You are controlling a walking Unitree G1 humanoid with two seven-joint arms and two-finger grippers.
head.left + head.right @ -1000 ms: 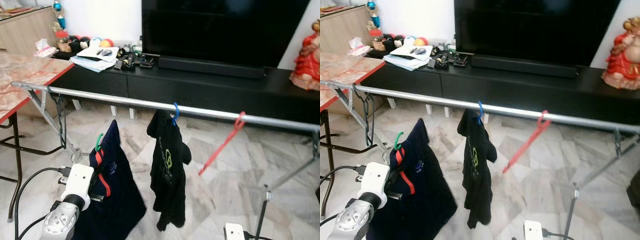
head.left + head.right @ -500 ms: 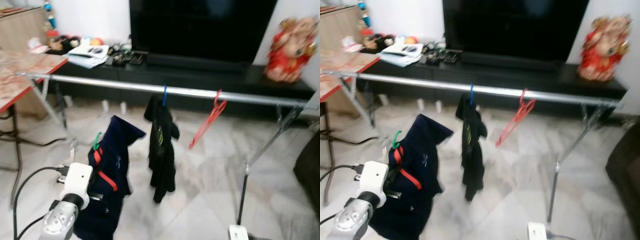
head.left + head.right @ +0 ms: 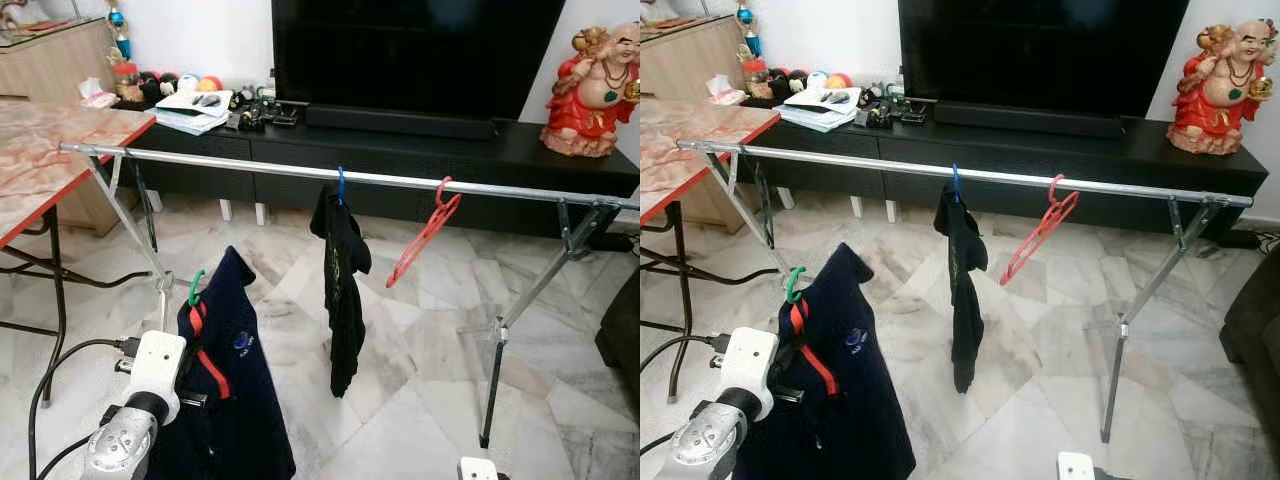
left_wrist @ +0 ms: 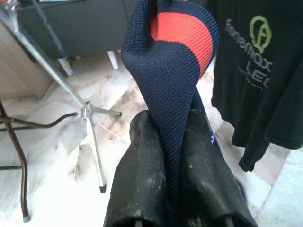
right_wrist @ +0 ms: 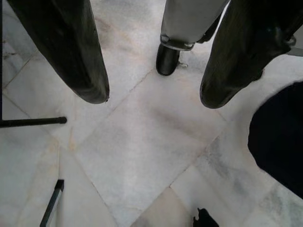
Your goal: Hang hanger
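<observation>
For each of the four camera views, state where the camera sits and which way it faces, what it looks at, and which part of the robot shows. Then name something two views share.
Left eye: on the head, facing forward and down at the rail; left arm low.
Right eye: same, shifted sideways.
Left wrist: along the left gripper, shut on the navy shirt.
Right wrist: down at the floor past the open right gripper.
Shared: the black shirt shows in eye and left wrist views.

Head stereo pair facing the rail (image 3: 250, 172); wrist cameras close along each gripper's fingers.
</observation>
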